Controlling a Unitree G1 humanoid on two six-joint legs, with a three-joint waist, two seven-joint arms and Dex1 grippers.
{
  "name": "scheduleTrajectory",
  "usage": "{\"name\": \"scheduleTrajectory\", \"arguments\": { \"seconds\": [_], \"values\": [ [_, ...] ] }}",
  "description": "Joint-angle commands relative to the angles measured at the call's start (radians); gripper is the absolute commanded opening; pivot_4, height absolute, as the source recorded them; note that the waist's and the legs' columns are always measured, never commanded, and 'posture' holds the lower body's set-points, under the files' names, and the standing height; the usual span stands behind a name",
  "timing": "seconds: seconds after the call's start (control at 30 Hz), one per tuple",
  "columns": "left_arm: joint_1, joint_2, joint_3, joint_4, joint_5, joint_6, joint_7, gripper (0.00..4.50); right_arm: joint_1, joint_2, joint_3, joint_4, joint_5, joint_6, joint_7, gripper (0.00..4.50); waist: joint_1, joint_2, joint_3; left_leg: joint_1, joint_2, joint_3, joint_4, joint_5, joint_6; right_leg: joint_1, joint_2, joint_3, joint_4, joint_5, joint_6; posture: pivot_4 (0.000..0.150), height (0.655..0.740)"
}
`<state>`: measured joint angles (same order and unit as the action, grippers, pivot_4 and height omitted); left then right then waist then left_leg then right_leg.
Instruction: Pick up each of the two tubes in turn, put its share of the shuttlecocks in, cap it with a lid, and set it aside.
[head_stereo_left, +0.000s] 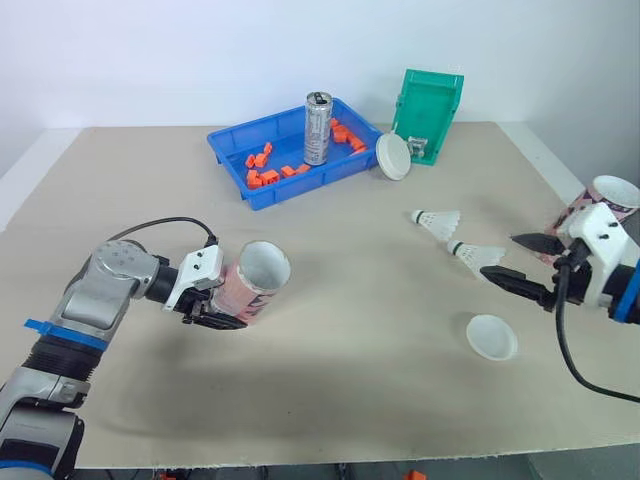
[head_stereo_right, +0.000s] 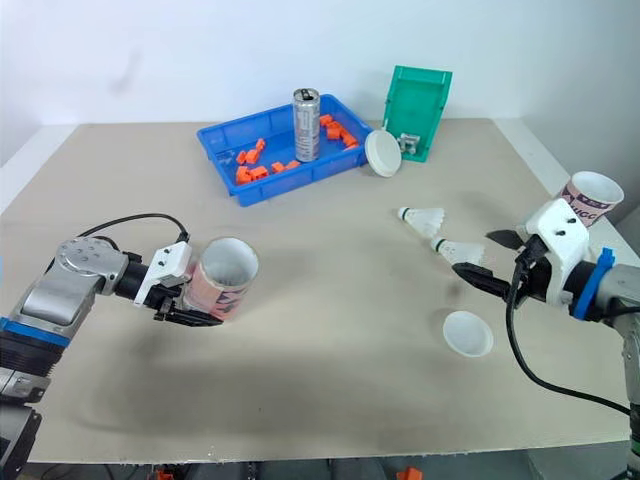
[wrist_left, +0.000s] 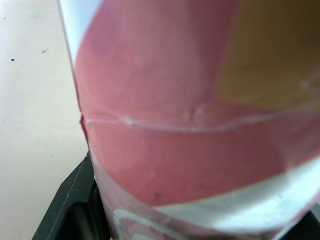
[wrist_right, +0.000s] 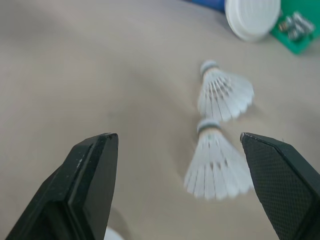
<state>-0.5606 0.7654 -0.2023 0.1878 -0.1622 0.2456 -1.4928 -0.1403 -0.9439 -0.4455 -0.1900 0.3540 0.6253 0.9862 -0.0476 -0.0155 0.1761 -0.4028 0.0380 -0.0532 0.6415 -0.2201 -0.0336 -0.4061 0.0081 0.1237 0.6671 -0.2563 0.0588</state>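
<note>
Right eye view: tube (head_stereo_right: 222, 280) is clamped by left gripper (head_stereo_right: 195, 308); shuttlecock (head_stereo_right: 455, 249) at spread right gripper's (head_stereo_right: 473, 252) nine o'clock is likely grasped next.

The beige table (head_stereo_left: 330, 300) carries few things. At 12 o'clock, toward the far edge, sits a blue tray (head_stereo_left: 320, 180), set askew. At 1 o'clock a green bin (head_stereo_left: 428, 110) stands on end, and a white leaning lid (head_stereo_left: 393, 156) is propped between tray and bin. Toward 2 o'clock lie the far shuttlecock (head_stereo_left: 438, 222) and, just beside it, the near shuttlecock (head_stereo_left: 478, 254), corks pointing to about 10 o'clock. A white flat lid (head_stereo_left: 491, 336) rests at 4 o'clock. A standing tube (head_stereo_left: 610, 195), mouth open, is at the 3 o'clock edge.
</note>
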Motion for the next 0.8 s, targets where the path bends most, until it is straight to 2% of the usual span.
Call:
{"name": "scheduleTrajectory", "arguments": {
  "seconds": [0.03, 0.6, 0.8],
  "values": [
    [0.011, -0.010, -0.047, 0.011, 0.014, 0.000, -0.018, 2.81, 0.004, 0.026, 0.000, 0.056, 0.005, -0.008, -0.043, 4.20, 0.000, 0.000, 0.000, 0.000, 0.000, 0.000, 0.000, 0.000, 0.000, 0.000, 0.000, 0.000, 0.000, 0.000, 0.000, 0.150, 0.7400],
    [0.009, -0.015, -0.045, 0.010, 0.013, -0.002, -0.014, 2.81, -0.258, 0.091, 0.253, 0.451, -0.091, -0.118, -0.097, 4.20, 0.000, 0.001, 0.000, -0.001, -0.002, 0.000, 0.000, 0.000, 0.000, 0.000, 0.000, 0.002, 0.000, -0.001, 0.001, 0.150, 0.7400],
    [0.012, -0.014, -0.043, 0.009, 0.013, -0.003, -0.012, 2.81, -0.245, 0.085, 0.222, 0.457, -0.073, -0.139, -0.095, 1.30, 0.000, 0.001, 0.000, -0.001, -0.002, 0.000, 0.000, 0.000, 0.000, 0.000, -0.001, 0.002, 0.000, -0.001, 0.001, 0.150, 0.7400]
  ]
}}
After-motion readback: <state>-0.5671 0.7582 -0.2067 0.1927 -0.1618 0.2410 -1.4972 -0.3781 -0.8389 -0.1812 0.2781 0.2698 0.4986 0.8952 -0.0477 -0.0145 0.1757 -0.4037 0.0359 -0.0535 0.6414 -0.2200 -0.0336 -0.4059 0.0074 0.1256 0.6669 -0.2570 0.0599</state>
